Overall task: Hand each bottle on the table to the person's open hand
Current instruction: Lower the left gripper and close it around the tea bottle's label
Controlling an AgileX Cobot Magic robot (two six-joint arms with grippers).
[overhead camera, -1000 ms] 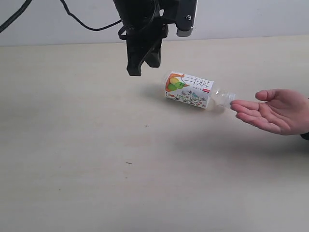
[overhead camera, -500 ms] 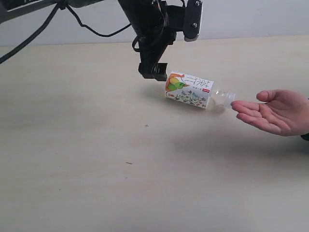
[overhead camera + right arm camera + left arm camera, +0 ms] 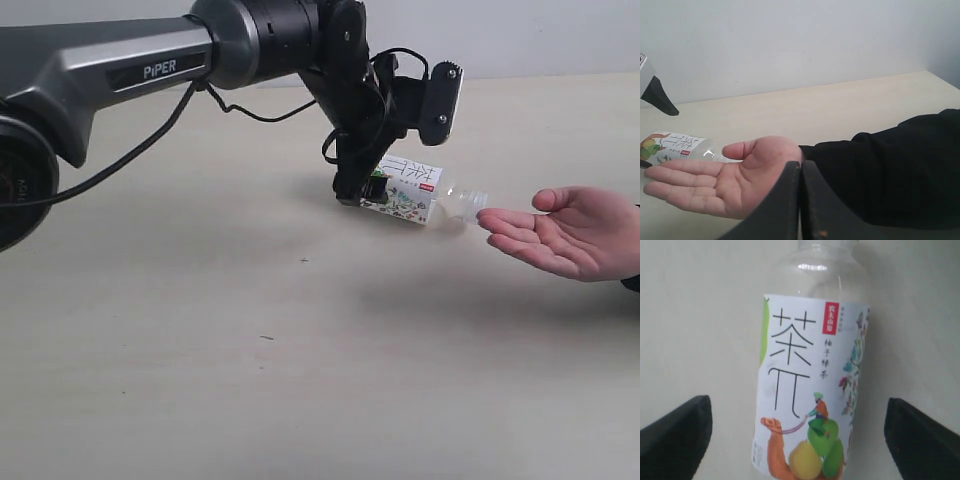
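Observation:
One clear bottle [image 3: 408, 192] with the orange-green fruit label lies on its side on the table [image 3: 300, 350], neck pointing at the person's open hand [image 3: 565, 235]. Its uncapped mouth almost touches the fingertips. My left gripper [image 3: 356, 190] is down at the bottle's base end, open. In the left wrist view the bottle [image 3: 810, 390] lies between the two black fingers [image 3: 680, 435], with a gap on each side. My right gripper [image 3: 801, 167] is shut on nothing, on the near side of the hand [image 3: 735, 180]. No other bottles are in view.
The person's black sleeve [image 3: 900, 170] runs off to the right. The left arm [image 3: 150, 70] and its cable stretch across the back left. A few dark specks [image 3: 304, 260] mark the wood-grain top.
The left arm has come down and moved right, from above the table to the bottle's base end. Bottle and hand have stayed still.

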